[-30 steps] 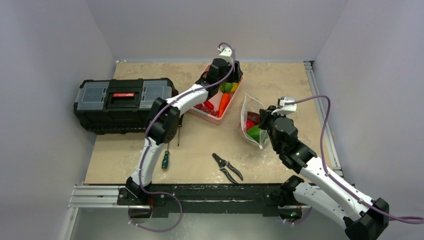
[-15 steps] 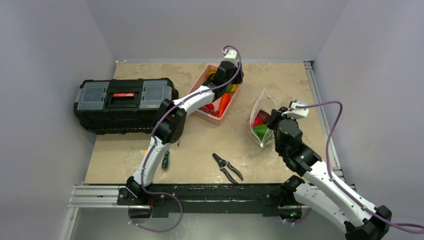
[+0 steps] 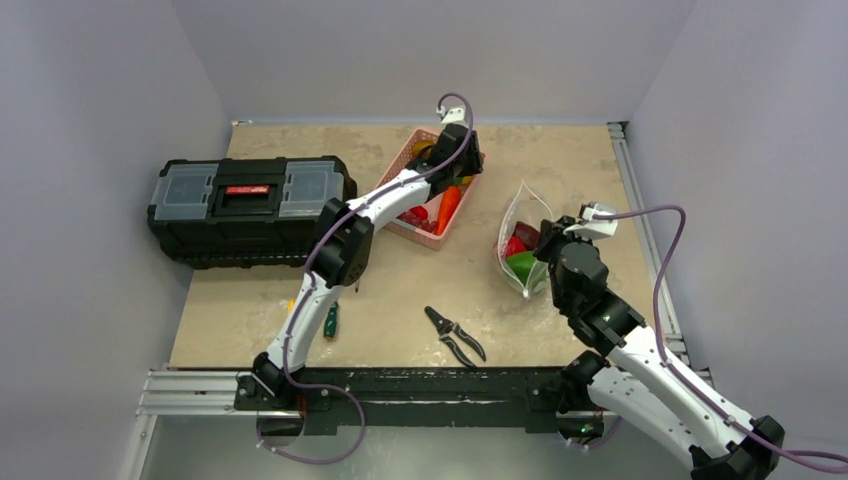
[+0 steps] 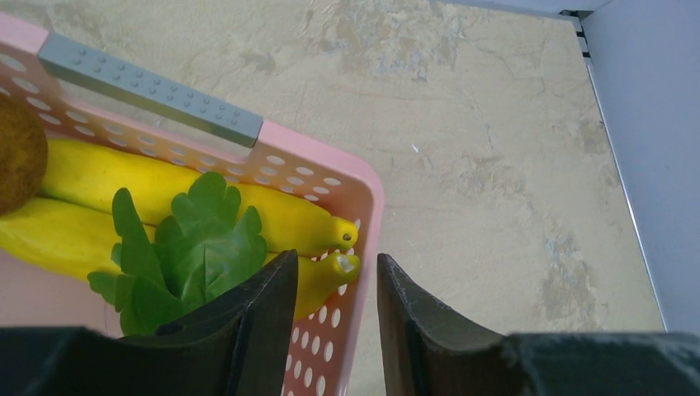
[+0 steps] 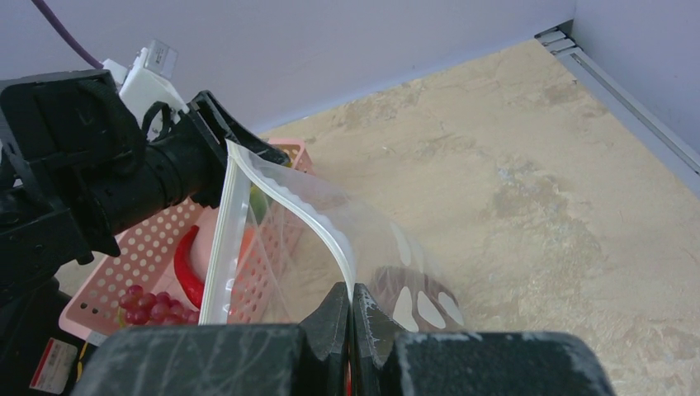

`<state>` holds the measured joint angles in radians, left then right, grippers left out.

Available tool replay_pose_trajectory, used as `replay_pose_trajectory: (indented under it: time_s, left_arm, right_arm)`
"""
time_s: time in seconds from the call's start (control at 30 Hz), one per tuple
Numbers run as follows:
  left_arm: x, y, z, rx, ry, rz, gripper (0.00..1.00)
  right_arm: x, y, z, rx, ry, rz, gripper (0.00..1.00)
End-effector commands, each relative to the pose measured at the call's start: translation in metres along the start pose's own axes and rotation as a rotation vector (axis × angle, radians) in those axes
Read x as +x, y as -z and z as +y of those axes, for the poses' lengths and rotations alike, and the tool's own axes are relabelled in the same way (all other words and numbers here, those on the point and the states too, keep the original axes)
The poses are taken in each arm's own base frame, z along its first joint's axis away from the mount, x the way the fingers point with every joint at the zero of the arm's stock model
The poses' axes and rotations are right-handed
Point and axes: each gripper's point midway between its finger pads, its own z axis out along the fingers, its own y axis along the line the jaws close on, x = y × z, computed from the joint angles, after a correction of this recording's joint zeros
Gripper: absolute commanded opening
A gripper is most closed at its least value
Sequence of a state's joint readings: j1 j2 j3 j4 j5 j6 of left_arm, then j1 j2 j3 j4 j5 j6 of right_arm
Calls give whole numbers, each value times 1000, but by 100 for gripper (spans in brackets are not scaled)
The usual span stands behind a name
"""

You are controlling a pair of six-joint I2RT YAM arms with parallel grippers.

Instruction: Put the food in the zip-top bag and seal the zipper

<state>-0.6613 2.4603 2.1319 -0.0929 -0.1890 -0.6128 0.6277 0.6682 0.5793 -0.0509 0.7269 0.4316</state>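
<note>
The left gripper (image 4: 336, 276), jaws apart, straddles the tip of the banana (image 4: 58, 239) in the pink basket (image 4: 363, 190), the fruit's length running crosswise, while the right gripper (image 5: 351, 301) clamps the zip-top bag (image 5: 363, 247) open just beside the basket.

no readable text (red label (image 3: 247, 189) on the toolbox (image 3: 250, 225) blurs)

The basket (image 3: 412, 233) sits between the toolbox (image 3: 250, 208) at left and the zip-top bag (image 3: 522, 205) at right.
</note>
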Motion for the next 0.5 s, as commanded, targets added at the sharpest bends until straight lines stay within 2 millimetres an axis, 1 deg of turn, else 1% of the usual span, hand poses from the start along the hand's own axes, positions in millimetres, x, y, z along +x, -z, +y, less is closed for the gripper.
replay_pose_trajectory:
  time_s: [0.0, 0.13, 0.3, 0.37, 0.47]
  left_arm:
    - [-10, 1, 0, -32, 93, -1, 38]
    - [-2, -6, 1, -30, 114, 30, 37]
    - [-7, -8, 5, -39, 128, 23, 35]
    - [-10, -9, 5, -37, 122, 14, 30]
    - [-17, -8, 8, -40, 97, 0, 18]
  right_arm:
    - [-11, 1, 5, -28, -31, -36, 0]
    - [-9, 2, 6, -39, -23, -30, 0]
    - [-13, 1, 10, -54, -37, -45, 0]
    - [-13, 1, 11, -61, -36, -45, 0]
    - [-12, 1, 13, -70, -34, -43, 0]
